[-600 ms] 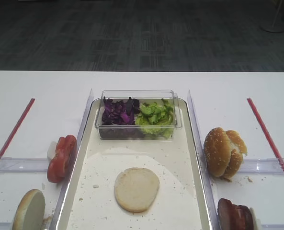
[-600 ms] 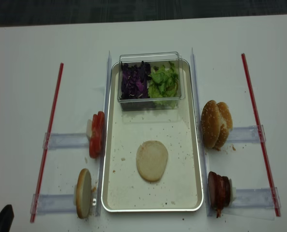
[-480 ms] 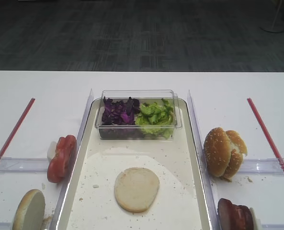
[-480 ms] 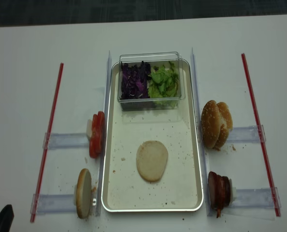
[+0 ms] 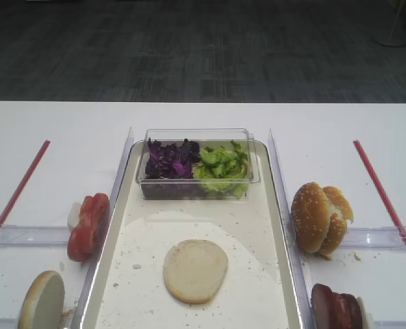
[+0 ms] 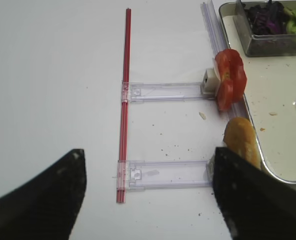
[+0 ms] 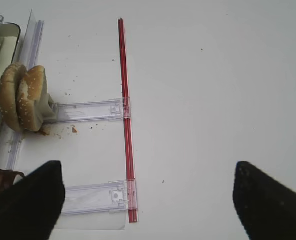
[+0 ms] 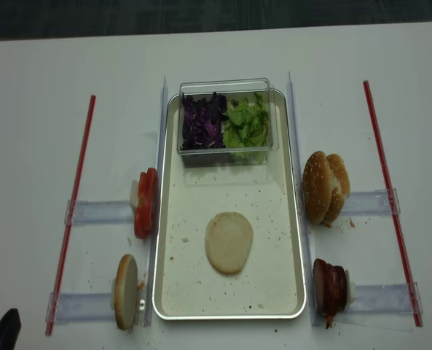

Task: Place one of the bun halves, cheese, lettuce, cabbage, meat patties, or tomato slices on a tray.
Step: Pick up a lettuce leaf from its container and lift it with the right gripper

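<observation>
Cream-faced, one of the bun halves (image 8: 229,242) lies flat in the middle of the tray (image 8: 170,288), with lettuce (image 8: 246,122) and cabbage (image 8: 204,122) in a clear tub (image 8: 226,85) at its far end. Tomato slices (image 8: 146,202) stand left of the rim, meat patties (image 8: 329,285) right, on a white table (image 8: 41,109). The right gripper (image 7: 148,200) is spread wide and the left gripper (image 6: 148,190) partly open, both holding nothing.

no visible change since earlier

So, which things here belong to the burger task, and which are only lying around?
Task things: tray, bun halves, tomato slices, meat patties, cabbage, lettuce.
Just lying there: red strips. The clear holders and clear tub hold the ingredients.
</observation>
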